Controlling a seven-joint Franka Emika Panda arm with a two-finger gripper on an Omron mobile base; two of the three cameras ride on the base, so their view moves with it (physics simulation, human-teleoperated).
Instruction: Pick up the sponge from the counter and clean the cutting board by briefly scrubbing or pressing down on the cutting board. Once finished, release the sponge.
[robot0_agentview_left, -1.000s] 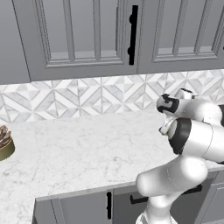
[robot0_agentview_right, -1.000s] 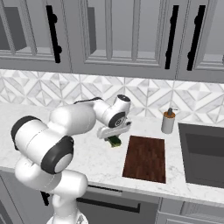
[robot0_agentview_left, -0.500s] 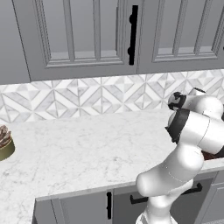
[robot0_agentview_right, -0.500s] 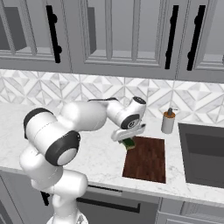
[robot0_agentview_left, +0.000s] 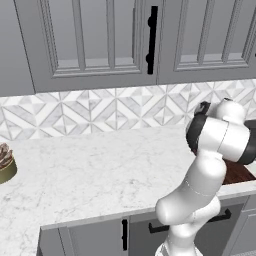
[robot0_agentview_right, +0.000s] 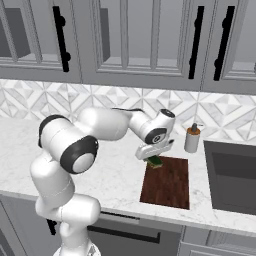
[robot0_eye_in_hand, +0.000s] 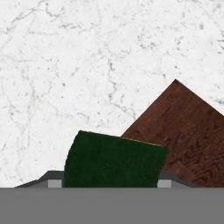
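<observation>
One sponge (robot0_eye_in_hand: 114, 161), dark green and matte, is sitting clamped in my gripper (robot0_agentview_right: 154, 153); I'm seeing its yellow-green underside in the right base view, hanging over the far-left corner of the cutting board (robot0_agentview_right: 168, 182). One board, flat reddish-brown wood grain, rectangular, is lying on the white veined marble counter (robot0_agentview_right: 115, 170). One light grey cylindrical dispenser (robot0_agentview_right: 192, 139) with an orange-brown top is standing behind it, beside one dark sink (robot0_agentview_right: 232, 175). One small potted succulent (robot0_agentview_left: 7, 165) is sitting far left. I'm reading no writing anywhere.
</observation>
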